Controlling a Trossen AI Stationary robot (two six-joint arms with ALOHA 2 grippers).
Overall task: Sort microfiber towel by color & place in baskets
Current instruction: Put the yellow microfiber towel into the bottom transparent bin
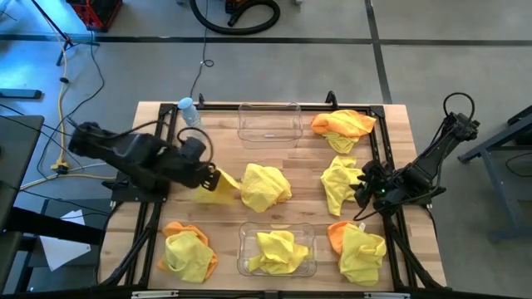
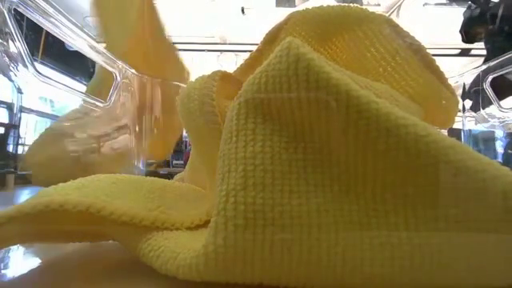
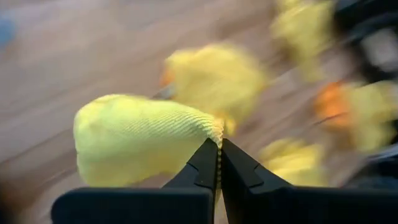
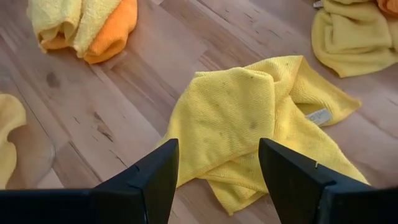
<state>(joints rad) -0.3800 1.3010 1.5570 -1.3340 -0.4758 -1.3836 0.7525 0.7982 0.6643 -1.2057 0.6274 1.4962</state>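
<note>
My left gripper (image 1: 209,178) is over the table's left-middle, shut on a yellow towel (image 1: 219,188), which also shows in the left wrist view (image 3: 140,142). My right gripper (image 4: 217,165) is open, with its fingers above either side of a flat yellow towel (image 4: 249,118) at the table's right (image 1: 339,183). It touches nothing. The far clear basket (image 1: 268,123) holds nothing. The near basket (image 1: 309,264) holds a crumpled yellow towel (image 1: 274,252), which fills the low view (image 2: 336,160). Another crumpled yellow towel (image 1: 266,187) lies at the table's middle. My left gripper pinches the yellow towel between its two fingers at a bunched edge (image 3: 215,132). One layer or several, I cannot tell. The cloth bulges out beyond the fingertips. In the high view it hangs beside the gripper. Whether its lower end rests on the table, I cannot tell.
An orange-and-yellow pile (image 1: 342,126) sits at the far right. Orange-and-yellow piles lie at the near right (image 1: 359,249) and near left (image 1: 187,252). A small water bottle (image 1: 189,112) stands at the far left. Black frame rails (image 1: 376,149) run along the table's sides.
</note>
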